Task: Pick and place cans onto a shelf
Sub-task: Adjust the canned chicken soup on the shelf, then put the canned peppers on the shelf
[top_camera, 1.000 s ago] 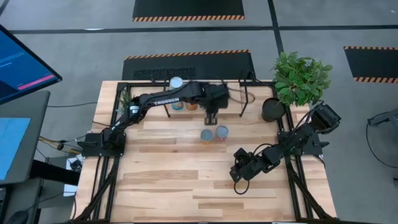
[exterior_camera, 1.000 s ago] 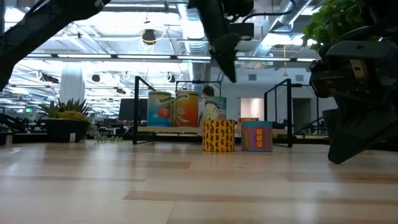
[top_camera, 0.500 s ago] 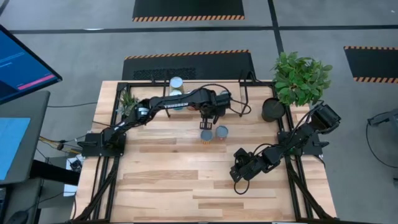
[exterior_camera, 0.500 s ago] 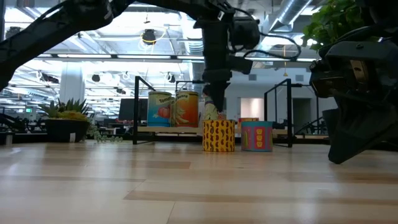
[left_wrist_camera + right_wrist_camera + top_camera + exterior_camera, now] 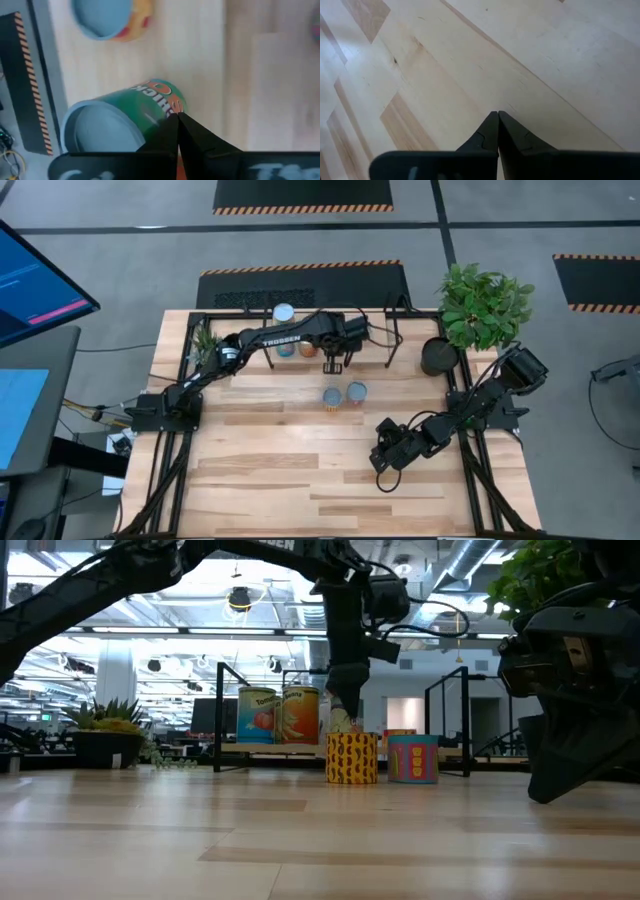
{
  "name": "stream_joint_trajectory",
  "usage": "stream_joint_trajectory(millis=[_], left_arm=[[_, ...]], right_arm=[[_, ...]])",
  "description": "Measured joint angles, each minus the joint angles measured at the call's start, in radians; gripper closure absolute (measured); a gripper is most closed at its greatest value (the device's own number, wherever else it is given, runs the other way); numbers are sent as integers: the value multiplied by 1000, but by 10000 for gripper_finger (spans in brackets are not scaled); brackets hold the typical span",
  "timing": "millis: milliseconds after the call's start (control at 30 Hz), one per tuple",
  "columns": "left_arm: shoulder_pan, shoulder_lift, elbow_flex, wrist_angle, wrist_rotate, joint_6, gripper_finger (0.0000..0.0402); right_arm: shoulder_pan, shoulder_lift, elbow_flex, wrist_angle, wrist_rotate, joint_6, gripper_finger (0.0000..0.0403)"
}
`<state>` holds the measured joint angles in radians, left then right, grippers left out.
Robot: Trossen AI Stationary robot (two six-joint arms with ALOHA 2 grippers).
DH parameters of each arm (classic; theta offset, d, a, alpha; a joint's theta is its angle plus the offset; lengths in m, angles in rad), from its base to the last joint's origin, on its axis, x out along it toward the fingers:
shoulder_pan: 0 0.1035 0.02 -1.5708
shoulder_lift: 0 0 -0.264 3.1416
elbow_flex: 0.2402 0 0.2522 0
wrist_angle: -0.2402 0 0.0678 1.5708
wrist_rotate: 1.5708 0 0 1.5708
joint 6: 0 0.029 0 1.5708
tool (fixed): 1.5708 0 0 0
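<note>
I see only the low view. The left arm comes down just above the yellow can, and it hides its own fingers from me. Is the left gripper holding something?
Observer: No. In the left wrist view the left gripper is shut and empty, with a green can right ahead of its tips.
Operator: Is it over the yellow can, then?
Observer: No. From above, the yellow can and the can beside it stand on the table, nearer the middle than the gripper, which is by the shelf.
Operator: And the right arm?
Observer: The right gripper is shut over bare table, with no can near it.
</note>
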<state>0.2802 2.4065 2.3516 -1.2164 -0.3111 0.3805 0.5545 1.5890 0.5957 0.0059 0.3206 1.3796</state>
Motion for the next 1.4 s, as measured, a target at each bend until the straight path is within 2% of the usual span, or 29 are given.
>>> stream_joint_trajectory(millis=[433, 667, 967, 1133, 1267, 1400], left_arm=[[95, 0, 0, 35, -30, 0, 401], [96, 0, 0, 59, -65, 28, 401], [66, -3, 2, 34, -61, 11, 401], [6, -43, 3, 66, -21, 6, 401], [-35, -76, 5, 136, 65, 15, 401], [-72, -75, 5, 68, 165, -22, 401]], right_arm=[[0, 0, 0, 0, 0, 0, 379], [0, 0, 0, 0, 0, 0, 380], [0, 0, 0, -1, 0, -1, 379], [0, 0, 0, -4, 0, -3, 382], [0, 0, 0, -8, -1, -2, 377], [0, 0, 0, -8, -3, 0, 375]])
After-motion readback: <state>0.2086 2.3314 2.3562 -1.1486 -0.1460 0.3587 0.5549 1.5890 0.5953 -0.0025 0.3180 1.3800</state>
